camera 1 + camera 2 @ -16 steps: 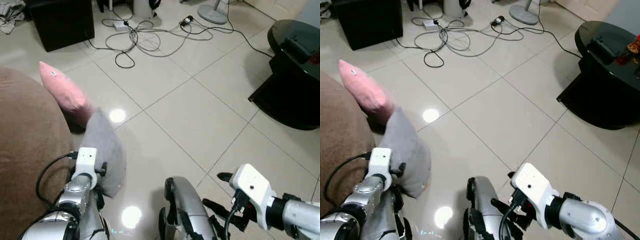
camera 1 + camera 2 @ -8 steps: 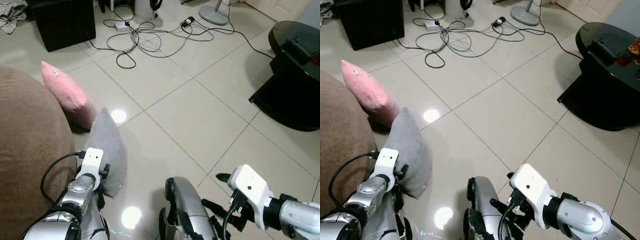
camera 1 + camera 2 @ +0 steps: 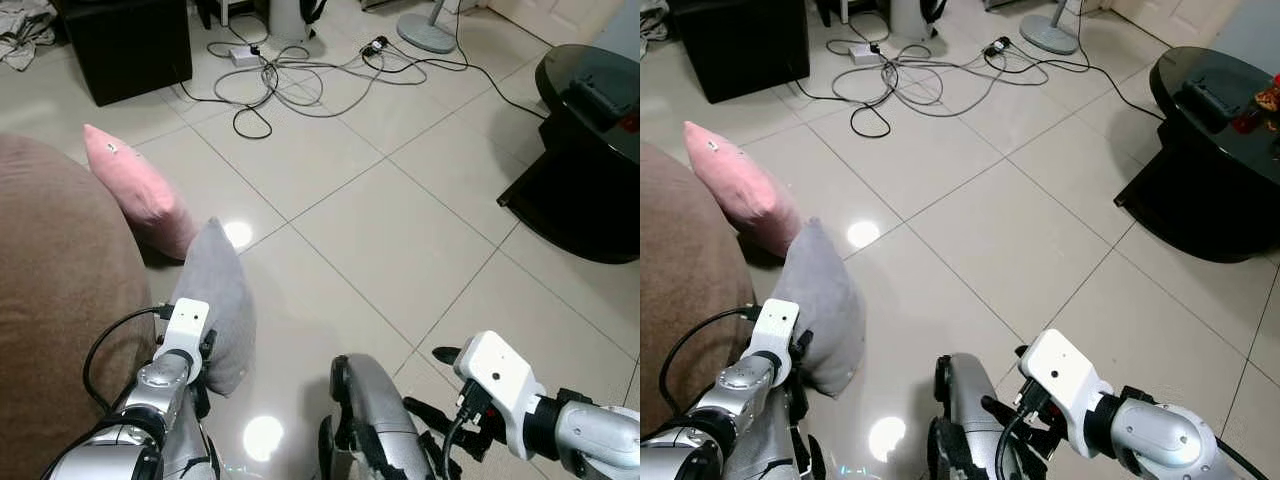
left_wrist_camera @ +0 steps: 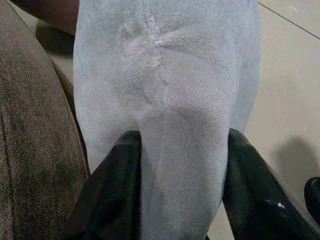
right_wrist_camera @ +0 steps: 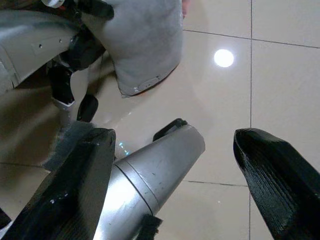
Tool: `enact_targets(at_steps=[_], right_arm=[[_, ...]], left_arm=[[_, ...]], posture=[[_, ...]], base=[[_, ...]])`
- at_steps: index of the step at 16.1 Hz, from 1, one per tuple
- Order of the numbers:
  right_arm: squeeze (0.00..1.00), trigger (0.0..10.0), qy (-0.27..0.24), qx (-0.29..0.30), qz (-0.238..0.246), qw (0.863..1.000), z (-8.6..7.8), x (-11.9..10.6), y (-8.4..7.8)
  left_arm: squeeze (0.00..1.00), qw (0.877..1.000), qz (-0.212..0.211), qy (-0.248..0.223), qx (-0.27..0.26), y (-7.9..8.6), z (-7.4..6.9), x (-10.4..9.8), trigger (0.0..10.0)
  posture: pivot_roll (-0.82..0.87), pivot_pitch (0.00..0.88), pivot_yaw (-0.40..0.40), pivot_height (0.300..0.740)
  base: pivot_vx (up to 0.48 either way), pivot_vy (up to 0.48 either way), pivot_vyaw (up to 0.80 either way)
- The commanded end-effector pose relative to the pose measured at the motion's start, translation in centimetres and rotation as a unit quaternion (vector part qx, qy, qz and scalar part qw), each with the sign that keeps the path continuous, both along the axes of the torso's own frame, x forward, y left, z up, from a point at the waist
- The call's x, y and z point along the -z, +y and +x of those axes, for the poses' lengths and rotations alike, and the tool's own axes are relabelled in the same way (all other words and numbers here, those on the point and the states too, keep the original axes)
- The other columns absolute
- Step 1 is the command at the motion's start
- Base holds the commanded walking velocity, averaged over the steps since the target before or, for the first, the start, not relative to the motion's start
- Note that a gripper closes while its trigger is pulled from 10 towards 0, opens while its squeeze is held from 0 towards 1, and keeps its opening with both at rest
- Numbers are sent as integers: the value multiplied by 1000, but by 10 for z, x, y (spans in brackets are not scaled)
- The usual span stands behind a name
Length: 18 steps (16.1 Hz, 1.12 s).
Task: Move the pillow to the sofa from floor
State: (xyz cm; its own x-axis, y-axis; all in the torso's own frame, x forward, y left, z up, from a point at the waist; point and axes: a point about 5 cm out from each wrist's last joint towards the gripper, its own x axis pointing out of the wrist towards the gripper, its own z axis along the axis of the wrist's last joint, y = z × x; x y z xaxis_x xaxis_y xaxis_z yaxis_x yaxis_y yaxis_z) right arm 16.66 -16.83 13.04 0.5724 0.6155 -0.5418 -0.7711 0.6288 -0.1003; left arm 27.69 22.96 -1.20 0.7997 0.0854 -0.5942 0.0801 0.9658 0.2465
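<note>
The left gripper pinches the soft, light grey pillow, bunching its edge; right gripper gapes empty.

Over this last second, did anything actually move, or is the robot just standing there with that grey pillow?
Hardly anything changed. The left hand keeps its grip on the grey pillow, and the arm and pillow have shifted a little away from the brown sofa; part of that may be the camera moving. The right hand stays open and low over the floor. The pink pillow, the cables and the black table stayed put.
</note>
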Motion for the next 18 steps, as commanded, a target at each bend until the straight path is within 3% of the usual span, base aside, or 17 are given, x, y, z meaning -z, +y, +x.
enact_targets(at_steps=[1, 11, 14, 16, 18], right_arm=[[0, 10000, 2, 8, -4, 1000, 1, 3, -4], [0, 10000, -23, 13, -2, 1000, 25, 12, 13], [0, 10000, -42, 84, 9, 996, 33, 11, 3], [0, 10000, -42, 142, 32, 988, 45, 22, -2], [0, 10000, -42, 182, 54, 981, 55, 34, -2]], left_arm=[[0, 1000, -9, 15, 14, -8, -4, 6, 0], [0, 999, -30, 12, 16, -19, 0, 5, 0], [0, 998, -61, -6, 32, -37, 6, 2, 0], [0, 994, -88, -27, 54, -55, 14, -3, 0], [0, 991, -102, -39, 80, -68, 18, -7, 0]], posture=[[-366, 161, -185, 579], [-351, 116, -153, 579], [-301, 62, -86, 579], [-216, 0, -26, 579], [-172, 0, 22, 579]], base=[[0, 0, 0], [0, 0, 0], [0, 0, 0], [0, 0, 0], [0, 0, 0]])
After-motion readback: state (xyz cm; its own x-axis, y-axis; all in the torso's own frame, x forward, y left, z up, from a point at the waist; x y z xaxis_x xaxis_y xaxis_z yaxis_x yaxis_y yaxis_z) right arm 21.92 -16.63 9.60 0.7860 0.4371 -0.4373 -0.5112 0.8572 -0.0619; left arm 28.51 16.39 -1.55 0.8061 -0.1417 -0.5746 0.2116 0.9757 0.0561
